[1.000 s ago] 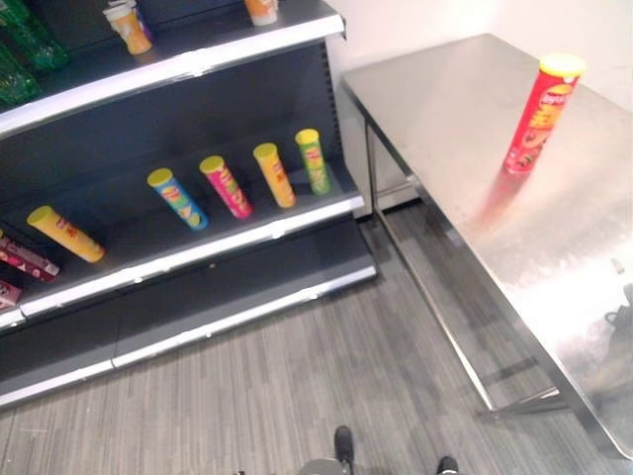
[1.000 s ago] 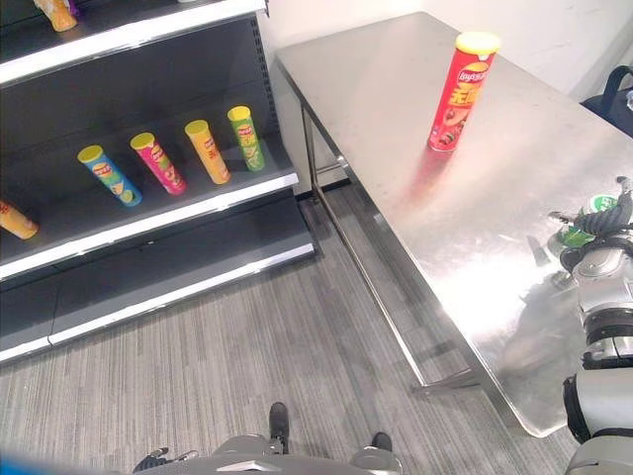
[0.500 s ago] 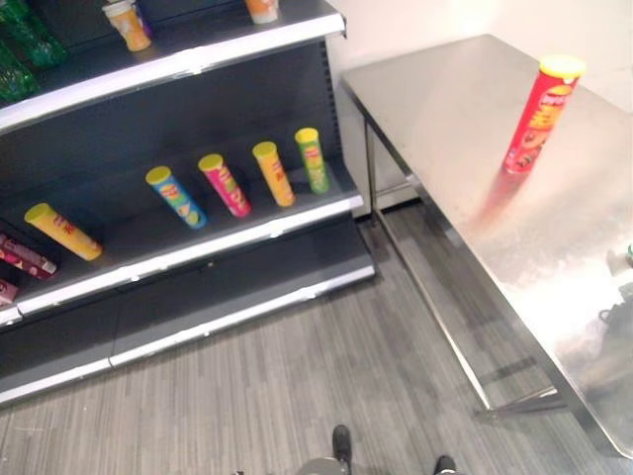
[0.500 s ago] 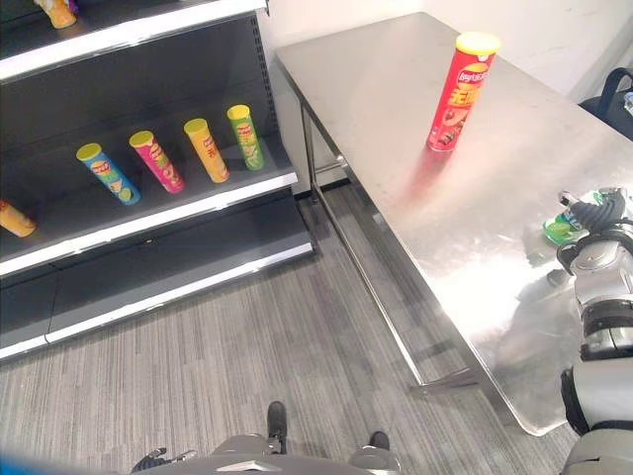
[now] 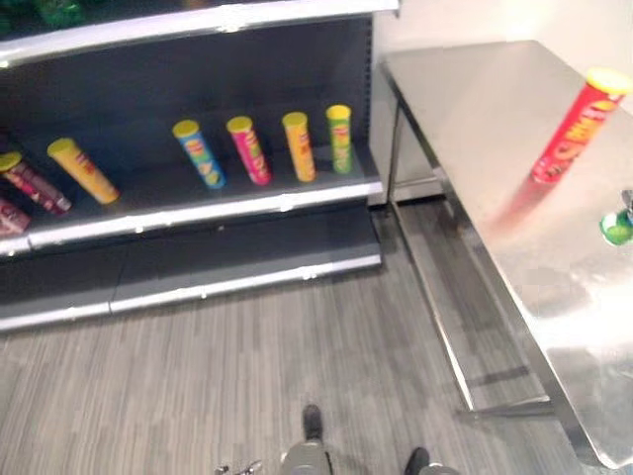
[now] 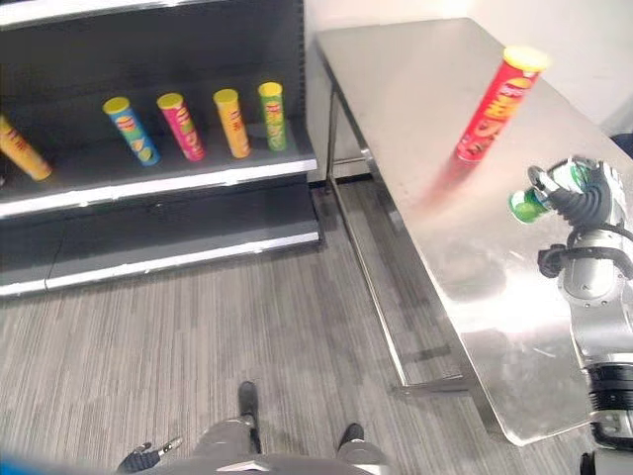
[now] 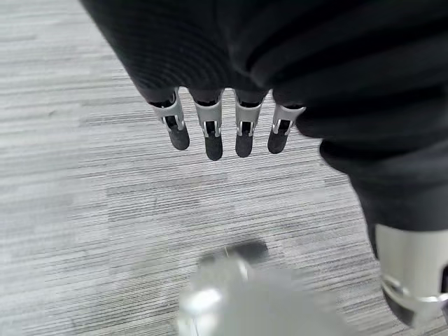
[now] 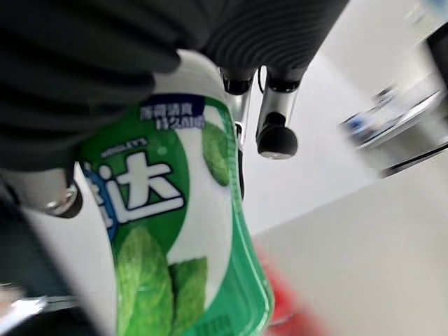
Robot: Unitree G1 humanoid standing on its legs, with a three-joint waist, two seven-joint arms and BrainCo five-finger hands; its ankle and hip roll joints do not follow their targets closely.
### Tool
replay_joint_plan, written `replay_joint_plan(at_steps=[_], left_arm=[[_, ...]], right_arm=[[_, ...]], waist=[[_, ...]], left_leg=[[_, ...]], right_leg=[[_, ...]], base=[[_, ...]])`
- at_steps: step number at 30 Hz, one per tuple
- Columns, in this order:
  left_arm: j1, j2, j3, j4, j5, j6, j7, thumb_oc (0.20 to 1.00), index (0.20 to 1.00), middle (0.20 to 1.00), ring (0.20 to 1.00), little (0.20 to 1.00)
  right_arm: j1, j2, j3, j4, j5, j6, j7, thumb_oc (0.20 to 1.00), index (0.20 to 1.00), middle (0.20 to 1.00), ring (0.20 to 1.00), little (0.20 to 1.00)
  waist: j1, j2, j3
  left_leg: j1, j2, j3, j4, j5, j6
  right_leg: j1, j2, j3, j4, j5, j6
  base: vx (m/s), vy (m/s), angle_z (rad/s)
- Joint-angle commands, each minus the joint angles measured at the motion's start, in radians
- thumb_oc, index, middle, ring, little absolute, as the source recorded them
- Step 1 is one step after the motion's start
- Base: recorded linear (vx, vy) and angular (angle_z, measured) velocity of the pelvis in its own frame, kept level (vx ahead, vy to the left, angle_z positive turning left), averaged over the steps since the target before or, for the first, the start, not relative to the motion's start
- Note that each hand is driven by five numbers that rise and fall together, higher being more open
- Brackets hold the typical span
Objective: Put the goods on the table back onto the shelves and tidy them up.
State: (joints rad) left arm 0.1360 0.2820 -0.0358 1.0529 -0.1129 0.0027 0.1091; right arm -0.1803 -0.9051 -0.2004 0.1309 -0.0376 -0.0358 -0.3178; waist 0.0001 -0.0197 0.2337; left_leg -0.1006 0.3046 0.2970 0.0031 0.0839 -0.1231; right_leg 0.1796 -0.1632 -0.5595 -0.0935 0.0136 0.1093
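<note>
Right hand (image 6: 582, 198) is raised above the right side of the steel worktop (image 6: 415, 119), its fingers (image 8: 276, 119) curled round a green-and-white bottle (image 6: 535, 199). The bottle is clear of the worktop surface and is held roughly upright in the grip, its green end pointing down. In the right wrist view the bottle (image 8: 182, 238) sits tight against the dark ribbed cover, with leaf artwork on its label.

Left hand (image 7: 224, 126) hangs over the grey striped floor (image 5: 198, 376); its fingers (image 7: 210, 136) are straight, side by side, and hold nothing.

One tall red tube (image 6: 492, 103) with a yellow lid stands upright on the worktop toward its far right edge, near the held bottle but apart from it.

The dark shelf unit (image 5: 198, 79) stands to the left of the worktop. On its middle shelf (image 5: 198, 203) four tubes stand side by side near the right end, lids on top: blue tube (image 5: 199, 153), pink tube (image 5: 248, 150), orange tube (image 5: 299, 145) and green tube (image 5: 339, 139), set apart at even gaps. Further left on the same shelf stands a yellow tube (image 5: 82, 170), upright, and at the left edge a dark red tube (image 5: 35, 184), also upright. The shelf below (image 5: 198, 267) carries no visible goods. Items on the top shelf are cut off and cannot be identified.
</note>
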Motion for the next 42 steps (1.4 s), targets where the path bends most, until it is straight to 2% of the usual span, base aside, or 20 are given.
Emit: replay_joint_plan(at_steps=[1, 3, 4, 5, 7, 8, 9, 10, 13, 15, 18, 20, 23, 27, 35, 36, 37, 38, 40, 42], left_arm=[[-0.033, 0.046, -0.033, 0.0, 0.052, -0.001, 0.008, 1.0, 1.0, 1.0, 1.0, 1.0], [-0.053, 0.043, -0.061, 0.023, 0.101, 0.005, 0.004, 1.0, 1.0, 1.0, 1.0, 1.0], [-0.06, 0.052, -0.074, 0.029, 0.12, 0.004, 0.002, 1.0, 1.0, 1.0, 1.0, 1.0], [-0.078, 0.067, -0.085, 0.033, 0.13, 0.007, -0.001, 1.0, 1.0, 1.0, 1.0, 1.0], [-0.084, 0.08, -0.088, 0.026, 0.134, 0.012, -0.003, 1.0, 1.0, 1.0, 1.0, 1.0], [-0.087, 0.089, -0.092, 0.022, 0.142, 0.015, -0.003, 1.0, 1.0, 1.0, 1.0, 1.0], [-0.097, 0.096, -0.095, 0.02, 0.144, 0.017, -0.009, 1.0, 1.0, 1.0, 1.0, 1.0], [-0.104, 0.099, -0.094, 0.015, 0.14, 0.017, -0.009, 1.0, 1.0, 1.0, 1.0, 1.0], [-0.127, 0.101, -0.097, 0.012, 0.137, 0.013, -0.012, 1.0, 1.0, 1.0, 1.0, 1.0], [-0.141, 0.098, -0.103, 0.009, 0.136, 0.011, -0.014, 1.0, 1.0, 1.0, 1.0, 1.0], [-0.157, 0.091, -0.111, 0.009, 0.148, 0.009, -0.027, 1.0, 1.0, 1.0, 1.0, 1.0], [-0.158, 0.087, -0.107, 0.013, 0.15, 0.01, -0.032, 1.0, 1.0, 1.0, 1.0, 1.0], [-0.149, 0.079, -0.107, 0.002, 0.151, 0.01, -0.037, 1.0, 1.0, 1.0, 1.0, 1.0], [-0.141, 0.059, -0.116, 0.011, 0.154, 0.008, -0.032, 1.0, 1.0, 1.0, 1.0, 1.0], [-0.103, 0.041, -0.122, 0.014, 0.128, 0.013, -0.028, 1.0, 1.0, 1.0, 1.0, 1.0], [-0.096, 0.04, -0.12, 0.003, 0.116, 0.012, -0.025, 1.0, 1.0, 1.0, 1.0, 1.0], [-0.093, 0.045, -0.119, -0.013, 0.103, 0.013, -0.021, 1.0, 1.0, 1.0, 1.0, 1.0], [-0.093, 0.045, -0.118, -0.013, 0.103, 0.013, -0.021, 1.0, 1.0, 1.0, 1.0, 1.0], [-0.095, 0.048, -0.116, -0.02, 0.095, 0.012, -0.019, 1.0, 1.0, 1.0, 1.0, 1.0], [-0.089, 0.055, -0.115, -0.023, 0.096, 0.014, -0.018, 1.0, 1.0, 1.0, 1.0, 1.0]], right_arm=[[-0.036, -0.071, -0.042, -0.052, -0.002, -0.045, 0.006, 0.2, 0.2, 0.2, 0.2, 0.2], [-0.028, -0.059, -0.048, -0.09, -0.03, -0.034, 0.02, 0.2, 0.2, 0.2, 0.2, 0.2], [-0.041, -0.055, -0.033, -0.1, -0.046, -0.034, 0.02, 0.2, 0.2, 0.2, 0.2, 0.2], [-0.057, -0.058, -0.028, -0.097, -0.071, -0.022, 0.011, 0.2, 0.2, 0.2, 0.2, 0.2], [-0.062, -0.057, -0.028, -0.119, -0.08, -0.017, 0.015, 0.2, 0.2, 0.2, 0.2, 0.2], [-0.059, -0.058, -0.033, -0.123, -0.083, -0.018, 0.011, 0.2, 0.2, 0.2, 0.2, 0.2], [-0.049, -0.066, -0.042, -0.138, -0.088, -0.022, 0.015, 0.2, 0.2, 0.2, 0.2, 0.2], [-0.037, -0.075, -0.054, -0.146, -0.088, -0.022, 0.015, 0.2, 0.2, 0.2, 0.2, 0.2], [-0.025, -0.108, -0.084, -0.15, -0.089, -0.025, 0.01, 0.2, 0.2, 0.2, 0.2, 0.2], [-0.022, -0.126, -0.103, -0.154, -0.082, -0.027, 0.008, 0.2, 0.2, 0.2, 0.2, 0.2], [-0.004, -0.15, -0.145, -0.154, -0.061, -0.037, 0.001, 0.2, 0.2, 0.2, 0.2, 0.2], [-0.004, -0.157, -0.149, -0.15, -0.057, -0.042, -0.006, 0.2, 0.2, 0.2, 0.2, 0.2], [0.006, -0.179, -0.169, -0.157, -0.055, -0.048, -0.009, 0.2, 0.2, 0.2, 0.2, 0.2], [0.003, -0.209, -0.191, -0.155, -0.045, -0.053, -0.011, 0.2, 0.2, 0.2, 0.2, 0.2], [-0.077, -0.265, -0.121, -0.175, 0.031, -0.093, 0.033, 0.2, 0.2, 0.2, 0.2, 0.2], [-0.114, -0.286, -0.086, -0.173, 0.041, -0.096, 0.04, 0.2, 0.2, 0.2, 0.2, 0.2], [-0.155, -0.321, -0.055, -0.186, 0.055, -0.097, 0.052, 0.2, 0.2, 0.2, 0.2, 0.2], [-0.159, -0.321, -0.052, -0.184, 0.056, -0.098, 0.052, 0.2, 0.2, 0.2, 0.2, 0.2], [-0.215, -0.35, -0.012, -0.189, 0.065, -0.103, 0.053, 0.2, 0.2, 0.2, 0.2, 0.2], [-0.234, -0.375, 0.001, -0.188, 0.069, -0.102, 0.06, 0.2, 0.2, 0.2, 0.2, 0.2]], waist=[[0.014, 0.031, -0.048], [0.012, 0.03, -0.074], [0.021, 0.019, -0.08], [0.022, 0.005, -0.081], [0.014, 0.0, -0.071], [0.002, 0.001, -0.063], [-0.013, 0.007, -0.054], [-0.031, 0.014, -0.05], [-0.054, 0.023, -0.035], [-0.074, 0.014, -0.028], [-0.12, -0.01, -0.015], [-0.126, -0.021, -0.011], [-0.129, -0.043, -0.023], [-0.127, -0.05, -0.056], [-0.108, -0.028, -0.096], [-0.102, -0.036, -0.093], [-0.079, -0.041, -0.071], [-0.083, -0.045, -0.073], [-0.073, -0.058, -0.053], [-0.066, -0.072, -0.039]], left_leg=[[0.081, 0.061, 0.042, -0.054, 0.045, -0.081], [0.071, 0.001, 0.034, -0.028, -0.003, -0.063], [0.061, -0.056, 0.022, 0.0, -0.053, -0.031], [0.066, -0.148, 0.01, 0.006, -0.108, 0.024], [0.087, -0.201, -0.004, -0.008, -0.13, 0.061], [0.095, -0.219, -0.015, -0.018, -0.136, 0.074], [0.098, -0.229, -0.017, -0.032, -0.123, 0.09], [0.11, -0.237, -0.034, -0.043, -0.125, 0.095], [0.147, -0.252, -0.062, -0.056, -0.137, 0.091], [0.166, -0.267, -0.087, -0.064, -0.149, 0.088], [0.207, -0.297, -0.129, -0.061, -0.177, 0.091], [0.235, -0.305, -0.13, -0.059, -0.197, 0.087], [0.256, -0.317, -0.126, -0.057, -0.218, 0.084], [0.281, -0.319, -0.148, -0.054, -0.256, 0.082], [0.302, -0.216, -0.134, 0.086, -0.321, 0.011], [0.253, -0.201, -0.131, 0.199, -0.294, -0.015], [0.176, -0.174, -0.149, 0.391, -0.217, -0.054], [0.168, -0.179, -0.152, 0.394, -0.213, -0.052], [0.098, -0.173, -0.179, 0.548, -0.123, -0.086], [0.058, -0.149, -0.17, 0.634, -0.085, -0.086]], right_leg=[[-0.02, -0.041, 0.059, 0.063, -0.129, 0.064], [-0.015, -0.119, 0.039, 0.093, -0.096, 0.095], [-0.014, -0.186, 0.039, 0.134, -0.067, 0.109], [-0.051, -0.287, 0.056, 0.265, -0.001, 0.119], [-0.091, -0.335, 0.098, 0.378, 0.064, 0.112], [-0.121, -0.326, 0.146, 0.43, 0.073, 0.11], [-0.183, -0.283, 0.201, 0.475, 0.051, 0.078], [-0.214, -0.236, 0.251, 0.479, 0.018, 0.071], [-0.258, -0.163, 0.285, 0.398, -0.046, 0.06], [-0.284, -0.12, 0.308, 0.287, -0.029, 0.07], [-0.365, -0.032, 0.399, 0.136, 0.044, 0.101], [-0.394, -0.014, 0.37, 0.069, 0.084, 0.119], [-0.377, -0.013, 0.261, 0.024, 0.119, 0.122], [-0.341, -0.014, 0.262, 0.026, 0.133, 0.104], [-0.271, 0.018, 0.209, 0.06, 0.046, 0.061], [-0.233, 0.026, 0.201, 0.044, 0.022, 0.041], [-0.185, 0.046, 0.205, 0.034, -0.01, 0.009], [-0.189, 0.041, 0.203, 0.034, -0.008, 0.008], [-0.146, 0.053, 0.198, 0.018, -0.027, -0.019], [-0.117, 0.063, 0.195, 0.011, -0.05, -0.034]], base=[[0.12, 0.479, 0.97], [0.18, 0.604, 1.13], [0.26, 0.81, 0.84], [0.26, 0.818, 0.44], [0.18, 0.511, 0.21], [0.06, 0.327, 0.65], [0.06, 0.273, 0.89], [0.09, 0.234, 0.63], [0.16, 0.112, 0.56], [0.17, 0.007, 0.45], [0.25, -0.002, 0.39], [0.22, -0.003, 0.58], [0.16, -0.056, 0.27], [0.21, -0.106, 0.21], [0.2, -0.161, 0.32], [0.16, -0.276, 0.01], [0.07, -0.207, -0.08], [0.06, -0.153, -0.07], [0.04, -0.093, -0.2], [0.05, -0.084, -0.13]])
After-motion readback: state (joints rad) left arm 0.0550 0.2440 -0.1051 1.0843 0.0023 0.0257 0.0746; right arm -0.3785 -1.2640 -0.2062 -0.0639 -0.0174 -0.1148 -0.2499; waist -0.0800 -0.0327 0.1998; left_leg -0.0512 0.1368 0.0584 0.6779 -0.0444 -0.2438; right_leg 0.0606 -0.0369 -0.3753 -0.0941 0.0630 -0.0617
